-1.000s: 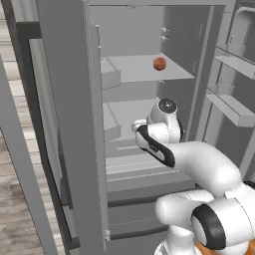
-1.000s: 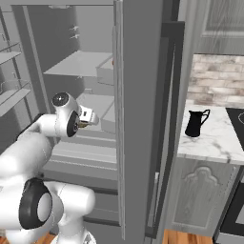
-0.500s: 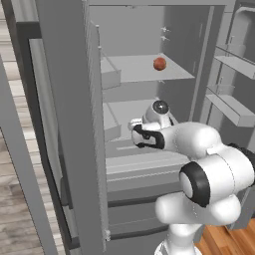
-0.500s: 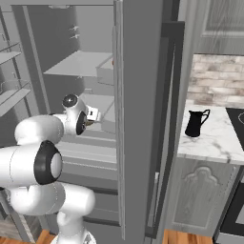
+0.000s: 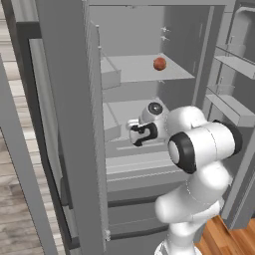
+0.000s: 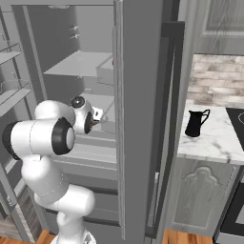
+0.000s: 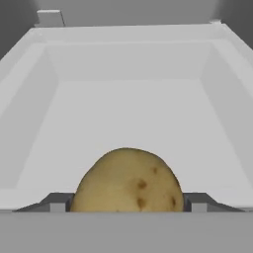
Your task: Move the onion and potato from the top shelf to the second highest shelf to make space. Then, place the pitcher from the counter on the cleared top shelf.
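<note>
The gripper (image 7: pixel 127 206) is clamped on the potato (image 7: pixel 128 182): in the hand view the brown-yellow, dark-speckled ball sits between the two dark fingertips (image 7: pixel 58 202), one at each side of it, over a pale tray-like bin (image 7: pixel 29 123) inside the fridge. In the left base view the gripper (image 5: pixel 133 134) reaches into the fridge just above the second highest shelf (image 5: pixel 130 148), well below the top shelf (image 5: pixel 144 69). The onion (image 5: pixel 159 63) rests on the top shelf, toward its right rear, above and to the right of the gripper. In the right base view the pitcher (image 6: pixel 195 123) stands upright on the counter (image 6: pixel 214 143), well to the right of the fridge and beyond its open door (image 6: pixel 138 119), beside the stovetop's edge.
</note>
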Tool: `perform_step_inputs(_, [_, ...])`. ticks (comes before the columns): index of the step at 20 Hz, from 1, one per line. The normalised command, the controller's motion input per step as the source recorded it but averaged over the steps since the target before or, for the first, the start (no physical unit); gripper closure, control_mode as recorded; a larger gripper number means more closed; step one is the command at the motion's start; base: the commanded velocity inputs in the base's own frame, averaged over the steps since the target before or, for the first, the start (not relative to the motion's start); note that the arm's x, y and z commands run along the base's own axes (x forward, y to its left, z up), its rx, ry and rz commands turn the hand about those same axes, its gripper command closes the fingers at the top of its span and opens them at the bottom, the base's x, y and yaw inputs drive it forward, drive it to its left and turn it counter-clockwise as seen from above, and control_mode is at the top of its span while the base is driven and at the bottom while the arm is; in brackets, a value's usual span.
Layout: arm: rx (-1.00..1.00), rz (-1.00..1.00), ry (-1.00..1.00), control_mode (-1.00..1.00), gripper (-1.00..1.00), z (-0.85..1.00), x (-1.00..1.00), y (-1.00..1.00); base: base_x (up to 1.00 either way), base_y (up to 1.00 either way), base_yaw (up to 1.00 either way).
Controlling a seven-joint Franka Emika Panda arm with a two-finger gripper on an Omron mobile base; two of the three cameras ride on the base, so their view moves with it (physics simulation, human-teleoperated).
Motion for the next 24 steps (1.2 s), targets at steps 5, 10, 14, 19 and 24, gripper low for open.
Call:
perform_step_inputs(5, [0.00,0.00,0.00,-1.00,1.00,-0.46,0.49,0.00,0.00,0.00,0.00])
perform_step_inputs(10, [0.00,0.00,-0.01,-1.00,1.00,-0.12,0.60,0.09,0.00,0.00,0.00])
perform_step_inputs(14, [0.00,0.00,-0.02,-1.00,1.00,-0.01,0.65,0.25,0.00,0.00,0.00])
perform_step_inputs(19, [0.00,0.00,-0.03,-1.00,-1.00,-0.05,0.49,0.29,0.00,0.00,0.00])
perform_step_inputs(24, [0.00,-0.05,-0.04,-1.00,-1.00,0.00,0.06,0.05,0.00,0.00,0.00])
